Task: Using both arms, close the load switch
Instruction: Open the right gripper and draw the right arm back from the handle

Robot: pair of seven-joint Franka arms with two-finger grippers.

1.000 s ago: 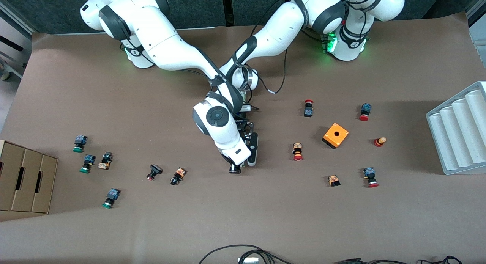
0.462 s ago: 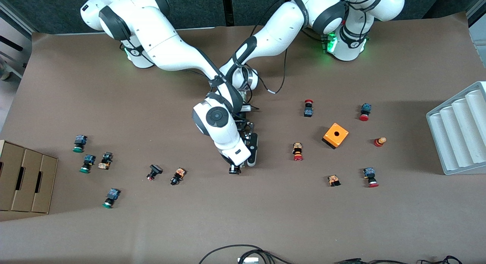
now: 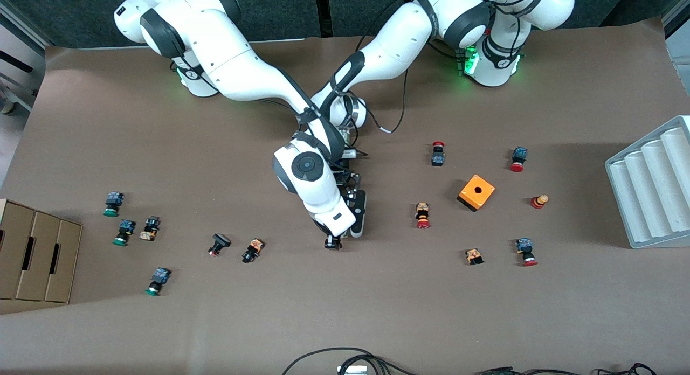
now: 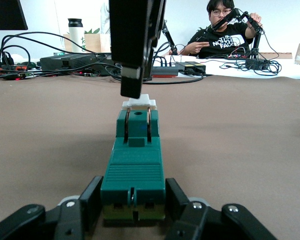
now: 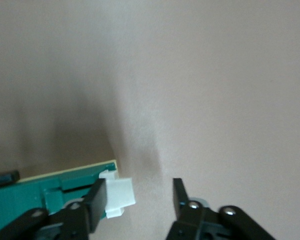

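Little has shifted since a second ago beyond the right arm's fingers parting slightly wider over the middle of the counter (image 3: 485,310). Seen from the left wrist, the left end effector (image 4: 133,200) is clamped narrow on the near end of the load switch (image 4: 134,165), a long green block lying flat on the brown counter between the scattered push buttons, roughly midway between the two arms' ends. At the block's other end the white sliding piece (image 4: 138,103) sticks out, and the right end effector (image 5: 136,197) hangs over it with its fingers (image 5: 96,200) partly spread, one finger touching or just beside the white piece, the other standing clear over bare counter. The switch looks like light, rigid moulded plastic, likely to skid on the smooth covering if pushed unbraced; the sensible hold is the one shown, across the narrow sides of the body at one end, leaving the slider free. The slider itself is small and probably stiff, so a push along the block's length seems called for. An orange cube (image 3: 476,192) sits well apart toward the left arm's end
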